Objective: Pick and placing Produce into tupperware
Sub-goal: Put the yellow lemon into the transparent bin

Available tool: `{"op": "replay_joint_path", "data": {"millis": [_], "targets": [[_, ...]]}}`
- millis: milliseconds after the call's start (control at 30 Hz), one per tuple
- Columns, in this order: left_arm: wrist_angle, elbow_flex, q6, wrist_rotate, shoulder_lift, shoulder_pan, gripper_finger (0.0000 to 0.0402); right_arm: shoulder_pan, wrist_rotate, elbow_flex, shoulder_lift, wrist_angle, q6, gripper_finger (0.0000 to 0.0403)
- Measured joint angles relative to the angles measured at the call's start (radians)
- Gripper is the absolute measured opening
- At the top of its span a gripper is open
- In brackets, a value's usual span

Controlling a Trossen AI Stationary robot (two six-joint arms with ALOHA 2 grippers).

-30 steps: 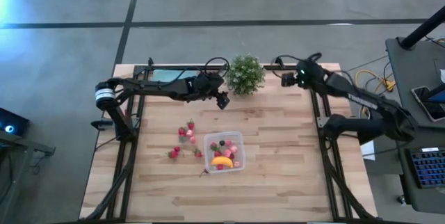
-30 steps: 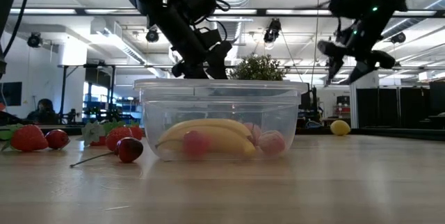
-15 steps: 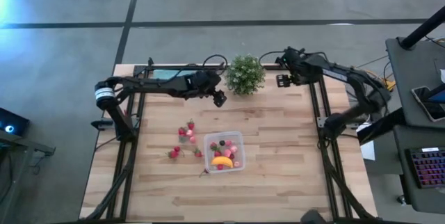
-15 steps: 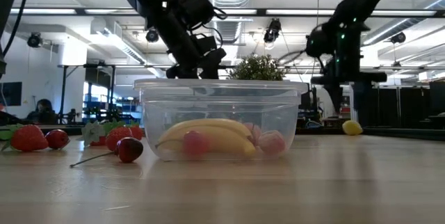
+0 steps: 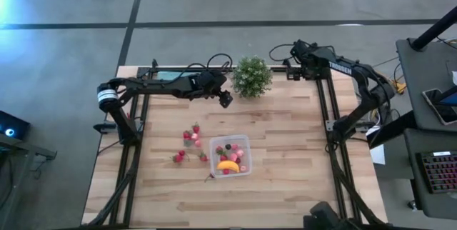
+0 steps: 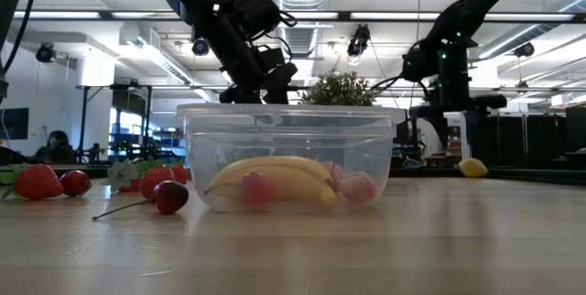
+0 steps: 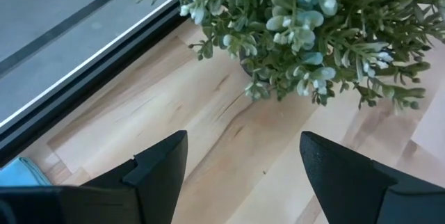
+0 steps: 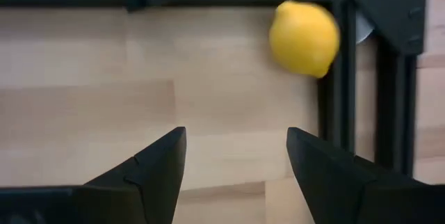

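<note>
High view: a clear tupperware [image 5: 230, 154] sits just below the middle of the frame on the wooden table [image 5: 285, 180]. A banana [image 5: 228, 165] lies inside it, long axis running left to right, with small red pieces. Loose strawberries [image 5: 190, 138] are scattered just to its left. The left gripper [image 5: 226, 102] hangs beside a potted plant [image 5: 251, 76] at upper centre. The right gripper [image 5: 290, 73] is at the table's far edge, right of the plant.

Low view: the banana [image 6: 275, 174] curves sideways behind the container wall; a lemon [image 6: 473, 168] lies far right, unseen from above.

Left wrist view: released fingers [image 7: 156, 165] over bare wood, plant leaves ahead.

Right wrist view: fingers [image 8: 156, 165] apart, empty; the lemon [image 8: 304, 37] touches the black frame rail [image 8: 334, 71].
</note>
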Motion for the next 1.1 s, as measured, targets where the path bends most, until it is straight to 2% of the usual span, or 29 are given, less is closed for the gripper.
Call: {"op": "replay_joint_path", "data": {"millis": [133, 267, 467, 667, 900, 1100], "targets": [[0.021, 0.0, 0.0, 0.002, 0.0, 0.004, 0.0264, 0.001, 0.002, 0.079, 0.03, -0.037, -0.02, 0.0242], [0.037, 0.0, 0.0, 0.004, 0.0, 0.006, 0.0264, 0.001, 0.048, 0.176, 0.094, -0.113, -0.052, 0.0242], [0.044, 0.0, 0.009, 0.005, 0.0, 0.006, 0.0264, -0.007, 0.073, 0.33, 0.251, -0.248, -0.124, 0.0242], [0.045, 0.0, 0.01, 0.005, 0.0, 0.006, 0.0264, -0.013, 0.188, 0.468, 0.432, -0.419, -0.232, 0.0242], [0.044, 0.0, 0.061, 0.005, 0.0, 0.006, 0.0264, -0.032, 0.195, 0.523, 0.56, -0.464, -0.344, 0.0242], [0.043, 0.0, 0.062, 0.005, 0.0, 0.016, 0.0264, -0.076, 0.198, 0.524, 0.577, -0.466, -0.389, 0.0242]]}}
